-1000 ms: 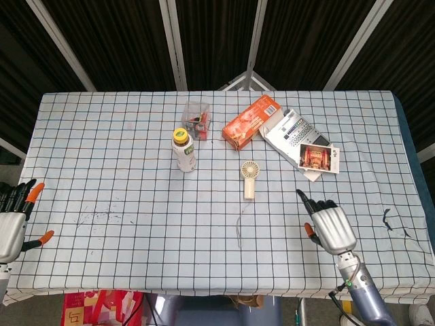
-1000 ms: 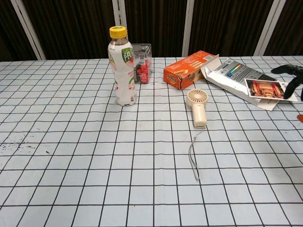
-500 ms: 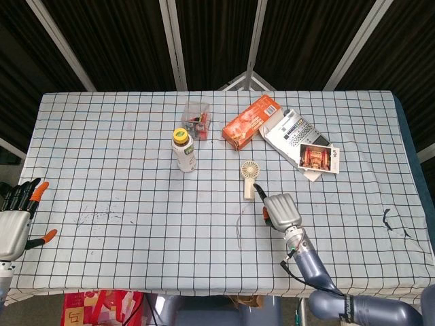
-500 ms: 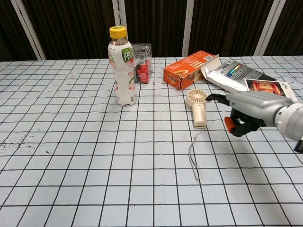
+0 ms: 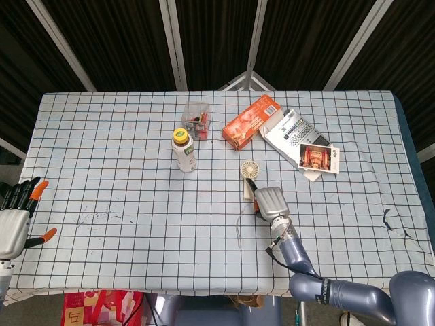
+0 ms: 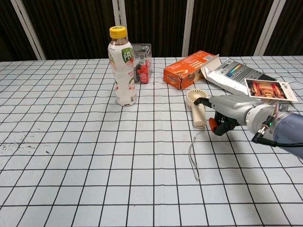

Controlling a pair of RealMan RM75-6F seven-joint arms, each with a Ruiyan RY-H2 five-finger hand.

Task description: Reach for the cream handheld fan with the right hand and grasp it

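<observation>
The cream plastic handheld fan (image 5: pixel 249 178) (image 6: pixel 196 107) lies flat near the middle of the bench (image 5: pixel 102 176), which is covered with a white cloth printed in a black grid; its round head points toward the far edge, and a thin cord (image 6: pixel 192 158) trails from its handle toward the near edge. The right robot hand (image 5: pixel 268 202) (image 6: pixel 227 111), silver with black fingers and an orange thumb tip, sits just beside the fan's handle on its right, one dark fingertip at the base of the fan head; whether it touches cannot be told, and the fingers, apart, enclose nothing. The left robot hand (image 5: pixel 13 221) rests at the bench's left edge, fingers spread, empty. Behind the fan stand a yellow-capped drink bottle (image 5: pixel 183 150) (image 6: pixel 122 66), a clear plastic box (image 5: pixel 197 119), an orange carton (image 5: pixel 250 121) (image 6: pixel 188 69) and an open grey box with a photo card (image 5: pixel 315 157).
</observation>
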